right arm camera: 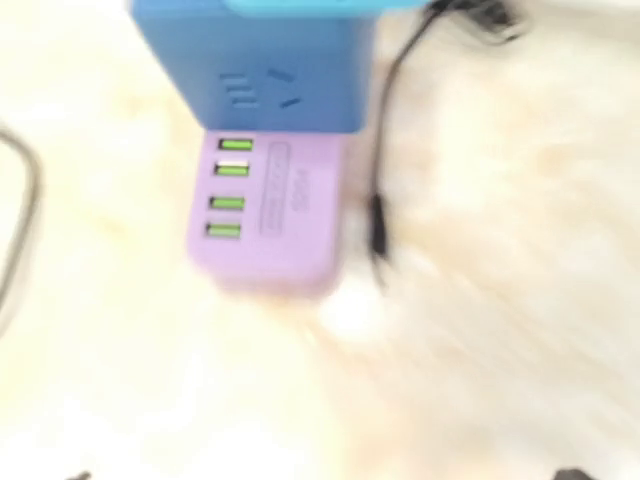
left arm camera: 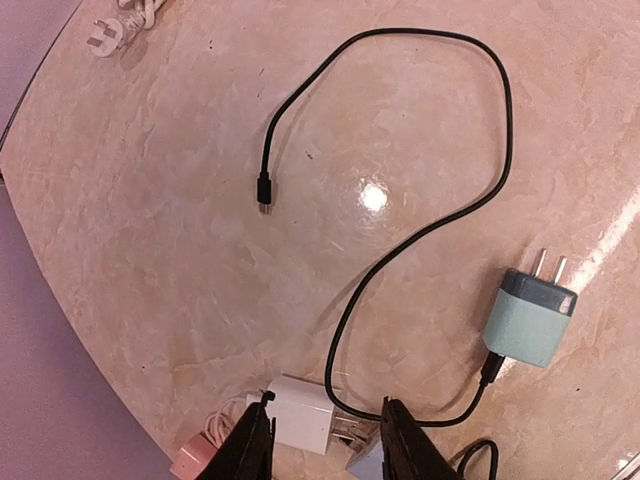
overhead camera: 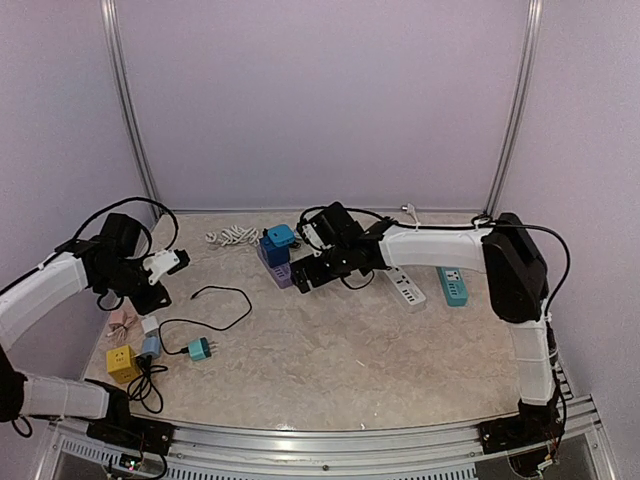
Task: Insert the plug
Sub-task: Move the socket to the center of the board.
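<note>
A blue cube plug (overhead camera: 273,248) with a cyan top sits seated on the far end of the purple power strip (overhead camera: 281,273). In the blurred right wrist view the blue plug (right arm camera: 262,70) stands on the purple strip (right arm camera: 268,215). My right gripper (overhead camera: 306,273) hovers just right of the strip. Its jaws are wide open and empty, and only the fingertips show at the bottom corners around the gripper (right arm camera: 322,474). My left gripper (overhead camera: 152,298) is partly open over a white plug (left arm camera: 300,411), its fingers (left arm camera: 250,446) apart on either side. A teal plug (left arm camera: 528,315) on a black cable (left arm camera: 430,225) lies to the right.
A white power strip (overhead camera: 405,287) and a teal strip (overhead camera: 453,285) lie at the right. A yellow cube (overhead camera: 122,364), a light blue adapter (overhead camera: 150,346) and a pink plug (left arm camera: 192,459) crowd the near left. A coiled white cable (overhead camera: 232,236) lies at the back.
</note>
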Robot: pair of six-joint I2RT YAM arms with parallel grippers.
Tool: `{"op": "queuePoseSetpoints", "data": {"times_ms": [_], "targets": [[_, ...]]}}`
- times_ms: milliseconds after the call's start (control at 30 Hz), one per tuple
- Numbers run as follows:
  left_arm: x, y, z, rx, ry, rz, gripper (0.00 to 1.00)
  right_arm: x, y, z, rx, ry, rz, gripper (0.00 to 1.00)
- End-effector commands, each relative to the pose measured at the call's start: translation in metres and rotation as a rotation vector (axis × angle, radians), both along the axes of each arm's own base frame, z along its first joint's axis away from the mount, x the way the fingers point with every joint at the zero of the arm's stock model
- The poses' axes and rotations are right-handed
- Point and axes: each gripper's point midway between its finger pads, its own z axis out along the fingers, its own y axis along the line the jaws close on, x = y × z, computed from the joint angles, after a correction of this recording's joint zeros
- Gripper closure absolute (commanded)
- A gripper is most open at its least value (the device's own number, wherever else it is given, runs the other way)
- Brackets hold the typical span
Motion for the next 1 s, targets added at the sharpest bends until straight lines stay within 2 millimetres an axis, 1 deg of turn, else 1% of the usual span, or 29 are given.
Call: {"op": "queuePoseSetpoints", "data": {"times_ms": [0, 33, 67, 100, 167, 233, 300, 400, 500, 600, 633, 667, 700, 800, 833, 900, 967], "targets": [[-0.016, -0.009, 0.020, -0.074, 0.006, -0.036, 0.59, -0.011, -0.068, 0.051, -0.045, -0.070, -0.057, 0.00], [-0.018, -0.008, 0.023, -0.075, -0.002, -0.033, 0.52, -0.013, -0.090, 0.049, -0.077, -0.061, -0.090, 0.00], [-0.019, -0.007, 0.025, -0.075, -0.006, -0.029, 0.45, -0.015, -0.112, 0.042, -0.117, -0.039, -0.120, 0.00], [-0.021, -0.006, 0.030, -0.078, -0.021, -0.024, 0.39, -0.017, -0.135, 0.029, -0.163, -0.004, -0.150, 0.00], [-0.022, -0.003, 0.037, -0.081, -0.043, -0.010, 0.29, -0.019, -0.169, 0.012, -0.215, 0.069, -0.198, 0.00], [-0.023, -0.001, 0.044, -0.089, -0.075, 0.004, 0.21, -0.018, -0.195, -0.003, -0.259, 0.124, -0.234, 0.00], [-0.025, 0.001, 0.048, -0.096, -0.094, 0.016, 0.19, -0.015, -0.209, -0.012, -0.285, 0.148, -0.248, 0.00], [-0.029, 0.002, 0.050, -0.106, -0.107, 0.027, 0.18, -0.011, -0.212, -0.027, -0.276, 0.212, -0.223, 0.00], [-0.032, 0.002, 0.047, -0.106, -0.107, 0.033, 0.18, -0.004, -0.218, -0.048, -0.301, 0.254, -0.225, 0.00], [-0.035, 0.003, 0.048, -0.108, -0.112, 0.035, 0.18, 0.003, -0.234, -0.066, -0.349, 0.284, -0.264, 0.00], [-0.035, 0.003, 0.048, -0.108, -0.115, 0.035, 0.18, 0.004, -0.238, -0.071, -0.359, 0.292, -0.272, 0.02], [-0.036, 0.003, 0.049, -0.110, -0.116, 0.035, 0.18, 0.004, -0.239, -0.074, -0.357, 0.301, -0.277, 0.05], [-0.037, 0.003, 0.048, -0.110, -0.117, 0.035, 0.18, 0.004, -0.237, -0.076, -0.348, 0.310, -0.273, 0.10], [-0.036, 0.005, 0.049, -0.111, -0.123, 0.041, 0.18, -0.001, -0.229, -0.076, -0.300, 0.334, -0.261, 0.32], [-0.036, 0.005, 0.049, -0.111, -0.125, 0.045, 0.18, -0.002, -0.228, -0.074, -0.284, 0.338, -0.263, 0.37], [-0.035, 0.008, 0.049, -0.111, -0.126, 0.058, 0.18, -0.007, -0.226, -0.072, -0.260, 0.348, -0.267, 0.49], [-0.035, 0.012, 0.048, -0.100, -0.124, 0.070, 0.18, -0.017, -0.223, -0.069, -0.245, 0.352, -0.268, 0.57]]}}
